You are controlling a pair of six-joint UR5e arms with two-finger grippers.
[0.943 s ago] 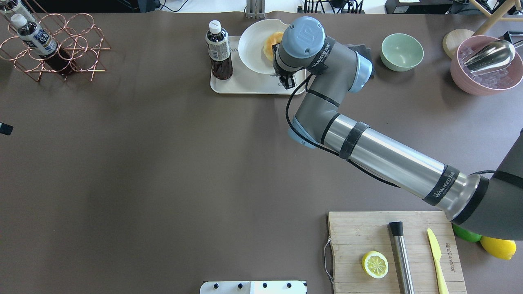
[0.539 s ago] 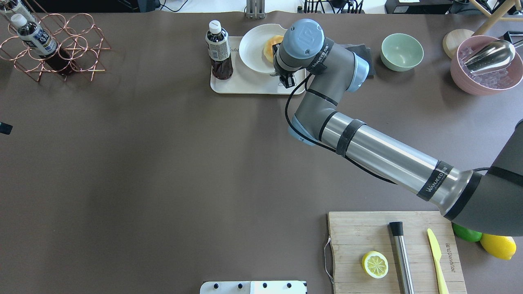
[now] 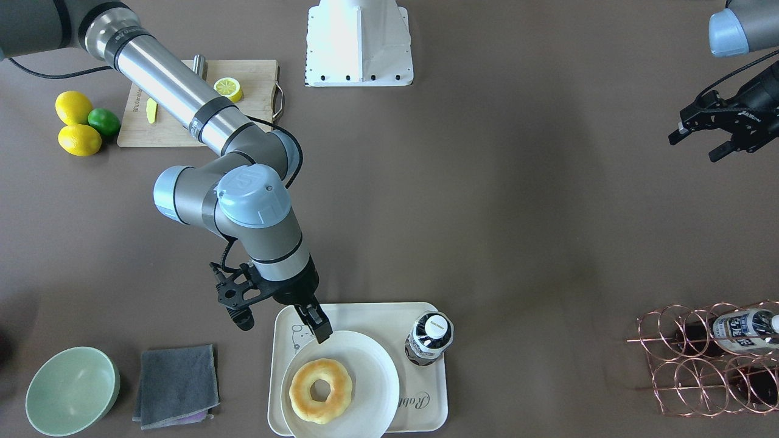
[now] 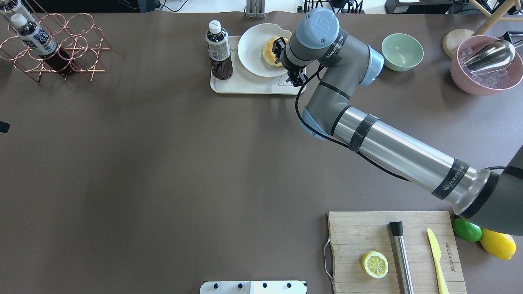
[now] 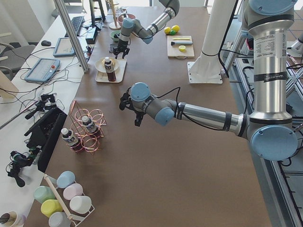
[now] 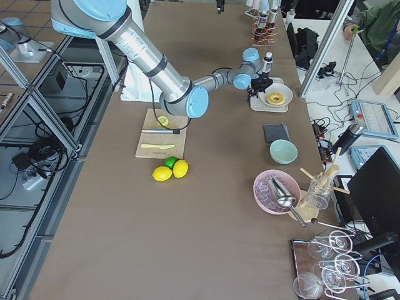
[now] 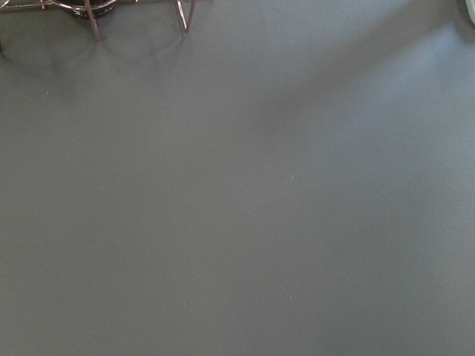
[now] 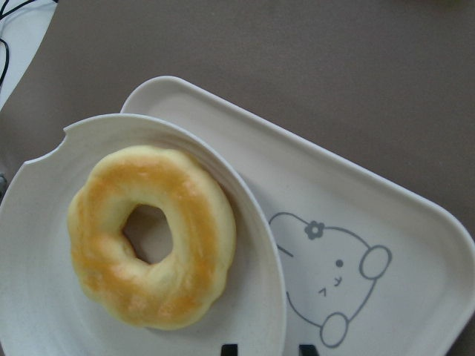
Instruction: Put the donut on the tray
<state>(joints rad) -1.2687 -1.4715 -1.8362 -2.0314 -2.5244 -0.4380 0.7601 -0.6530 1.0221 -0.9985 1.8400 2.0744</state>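
Whereas the overhead view 0.5 s ago had the right wrist covering most of the donut point(image 4: 269, 51), the wrist now sits further toward the upper right of that frame, and more of the donut shows. The right gripper point(image 3: 321, 331) hangs over the plate point(image 3: 377, 365) rim near the bear drawing, just beside the donut and not touching it. In the wrist view its 2 tips stand a little apart with nothing between them: released, empty. The donut lies flat on the plate, which rests on the tray point(image 3: 365, 313), lower centre of the front view, a bottle point(image 3: 429, 337) upright to the plate's right. At that frame's right edge the left gripper point(image 3: 700, 143) is spread and empty above bare table.
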